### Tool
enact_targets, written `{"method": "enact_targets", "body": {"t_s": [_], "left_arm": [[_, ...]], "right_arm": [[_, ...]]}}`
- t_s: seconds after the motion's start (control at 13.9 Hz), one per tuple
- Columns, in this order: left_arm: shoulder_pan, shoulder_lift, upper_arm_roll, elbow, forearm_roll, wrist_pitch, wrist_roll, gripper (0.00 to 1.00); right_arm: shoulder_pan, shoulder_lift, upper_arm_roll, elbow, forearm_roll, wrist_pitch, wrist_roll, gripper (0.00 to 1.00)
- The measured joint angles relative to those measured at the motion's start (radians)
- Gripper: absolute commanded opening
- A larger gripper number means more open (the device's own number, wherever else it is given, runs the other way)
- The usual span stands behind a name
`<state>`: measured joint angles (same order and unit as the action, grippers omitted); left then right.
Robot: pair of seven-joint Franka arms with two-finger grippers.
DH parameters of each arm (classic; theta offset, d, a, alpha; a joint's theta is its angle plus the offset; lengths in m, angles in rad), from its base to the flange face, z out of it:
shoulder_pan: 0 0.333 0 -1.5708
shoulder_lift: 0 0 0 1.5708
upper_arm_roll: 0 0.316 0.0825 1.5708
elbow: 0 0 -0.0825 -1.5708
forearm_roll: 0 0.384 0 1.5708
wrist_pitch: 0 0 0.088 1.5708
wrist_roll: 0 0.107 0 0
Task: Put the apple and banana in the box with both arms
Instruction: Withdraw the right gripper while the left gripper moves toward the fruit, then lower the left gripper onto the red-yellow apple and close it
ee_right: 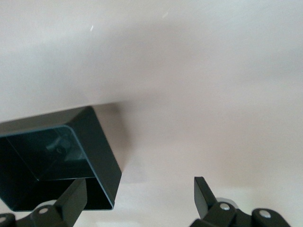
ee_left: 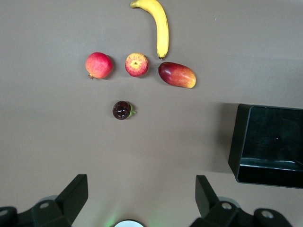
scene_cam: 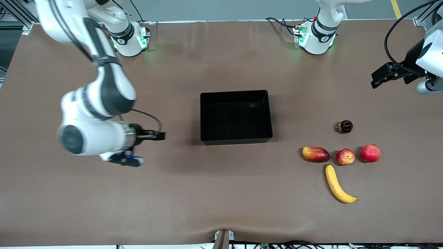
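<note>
- From the front, the rectangular open-top black plastic box [scene_cam: 236, 117] sits mid-table and looks empty; nothing has gone in yet
- The fruit is grouped toward the left arm's end of the table: the small round red-and-yellow streaked apple [scene_cam: 345, 156] lies between an elongated red-yellow mango [scene_cam: 316, 154] and a plain red round fruit [scene_cam: 370, 153], with the long curved yellow banana [scene_cam: 337, 184] just nearer the camera than the apple, and a small dark glossy fruit [scene_cam: 345, 126] farther from it
- The right gripper [scene_cam: 154, 135] hangs over bare brown table toward the right arm's end, beside the box; the left gripper [scene_cam: 386, 74] is high above the table, just beyond the fruit
- In the left wrist view the left gripper [ee_left: 141, 198] shows its fingers [ee_left: 73, 191] spread wide and holding nothing, with the apple [ee_left: 136, 65], banana [ee_left: 157, 24] and a corner of the box [ee_left: 267, 144] all in sight
- In the right wrist view the right gripper [ee_right: 139, 201] is likewise released and empty, with one corner of the box [ee_right: 57, 161] below it
- My reading: the left arm should take the first pick; the apple is crowded by its neighbours, so come straight down with the fingers set in the gaps, or start with the banana, gripping across its middle
</note>
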<state>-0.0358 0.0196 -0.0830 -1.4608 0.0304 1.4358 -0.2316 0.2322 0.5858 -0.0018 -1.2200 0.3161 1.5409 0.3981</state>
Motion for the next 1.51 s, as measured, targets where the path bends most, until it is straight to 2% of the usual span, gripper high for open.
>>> {"method": "enact_targets", "body": {"t_s": [0.22,0.5,0.65,0.94,1.23,1.37,1.51], "left_arm": [[0.002,0.000,0.002,-0.002,0.000,-0.001,0.000,1.00],[0.016,0.010,0.009,-0.016,0.000,0.003,0.000,1.00],[0.032,0.033,0.010,-0.031,0.001,0.037,0.000,1.00],[0.055,0.082,0.011,-0.130,0.003,0.220,0.001,1.00],[0.097,0.132,0.012,-0.276,0.007,0.452,0.004,1.00],[0.113,0.178,0.012,-0.337,0.007,0.572,0.015,1.00],[0.114,0.252,0.011,-0.352,0.007,0.667,0.015,1.00]], "right_arm": [[-0.096,-0.037,-0.005,0.052,-0.027,-0.153,-0.015,1.00],[-0.143,-0.087,-0.008,0.133,-0.214,-0.269,-0.034,1.00],[-0.170,-0.115,-0.010,0.139,-0.244,-0.332,-0.084,1.00],[-0.259,-0.237,-0.011,0.148,-0.251,-0.413,-0.153,1.00],[-0.274,-0.399,-0.004,0.073,-0.350,-0.419,-0.225,1.00],[-0.275,-0.433,-0.004,0.037,-0.365,-0.409,-0.225,1.00],[-0.283,-0.449,-0.007,-0.006,-0.367,-0.356,-0.242,1.00]]}}
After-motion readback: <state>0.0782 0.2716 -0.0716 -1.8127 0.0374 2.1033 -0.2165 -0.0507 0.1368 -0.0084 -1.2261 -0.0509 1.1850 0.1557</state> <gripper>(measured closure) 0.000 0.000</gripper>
